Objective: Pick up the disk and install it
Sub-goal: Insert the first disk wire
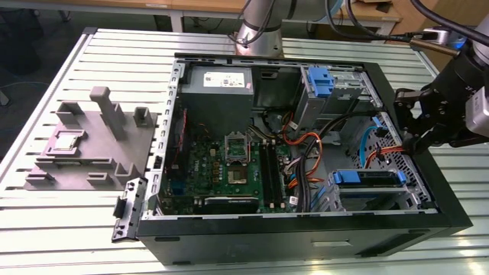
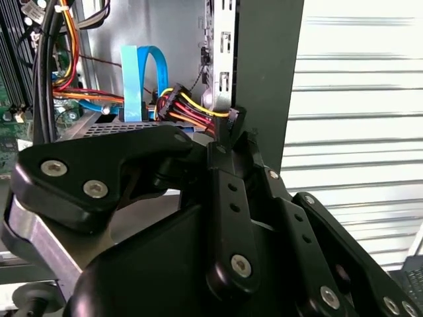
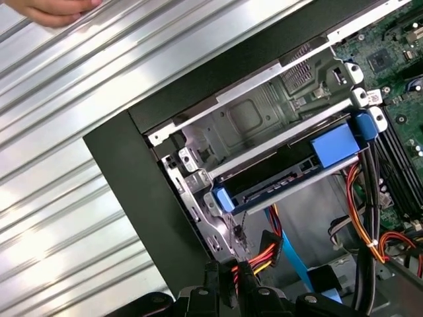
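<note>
The disk (image 1: 367,177), its edge ringed by a blue plastic frame, stands on edge inside the metal drive cage at the near right corner of the open computer case; it also shows in the first wrist view (image 3: 277,177). My gripper (image 1: 414,137) hangs over the case's right wall, just beyond that cage. In both wrist views its black fingers (image 3: 213,294) come together at the tips (image 2: 231,129) on the small black connector (image 2: 236,119) of a red, yellow and black cable (image 3: 264,254). The gripper is apart from the disk.
The case (image 1: 450,217) lies on a slatted metal table (image 1: 77,229). Inside it are a motherboard (image 1: 229,160), a grey power supply (image 1: 217,80), an upright blue latch piece (image 1: 319,80) and orange cables (image 1: 306,154). A grey fixture (image 1: 91,143) sits at the exterior view's left. A hand (image 3: 53,10) rests on the table.
</note>
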Controlling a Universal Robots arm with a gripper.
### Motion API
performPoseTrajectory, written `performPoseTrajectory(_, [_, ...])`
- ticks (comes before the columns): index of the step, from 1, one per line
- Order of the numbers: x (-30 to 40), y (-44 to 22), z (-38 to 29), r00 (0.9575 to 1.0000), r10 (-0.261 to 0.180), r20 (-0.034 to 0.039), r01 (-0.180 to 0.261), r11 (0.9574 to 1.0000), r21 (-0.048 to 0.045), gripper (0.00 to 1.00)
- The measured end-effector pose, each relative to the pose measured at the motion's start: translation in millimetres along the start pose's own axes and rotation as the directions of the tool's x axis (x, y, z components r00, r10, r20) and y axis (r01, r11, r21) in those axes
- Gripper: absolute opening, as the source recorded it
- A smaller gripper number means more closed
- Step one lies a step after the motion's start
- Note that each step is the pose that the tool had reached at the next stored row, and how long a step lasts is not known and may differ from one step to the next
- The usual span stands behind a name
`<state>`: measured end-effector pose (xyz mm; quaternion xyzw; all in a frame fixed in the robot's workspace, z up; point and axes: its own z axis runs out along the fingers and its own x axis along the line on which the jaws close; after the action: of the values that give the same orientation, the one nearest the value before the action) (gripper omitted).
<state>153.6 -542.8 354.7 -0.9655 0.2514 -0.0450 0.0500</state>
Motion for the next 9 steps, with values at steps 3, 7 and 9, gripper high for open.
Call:
performPoseTrajectory(3, [-0.2,-0.3,0.0,0.9997,-0.022,-0.0061,0.022,0.9997,0.0049,0.27])
performPoseTrajectory(7, [-1.0,-1.6,0.7,0.999,-0.043,-0.0096,0.043,0.999,0.0089,0.33])
performPoseTrajectory(9, [-1.3,-1.8,1.8,0.9985,-0.053,-0.0161,0.053,0.9985,0.0124,0.33])
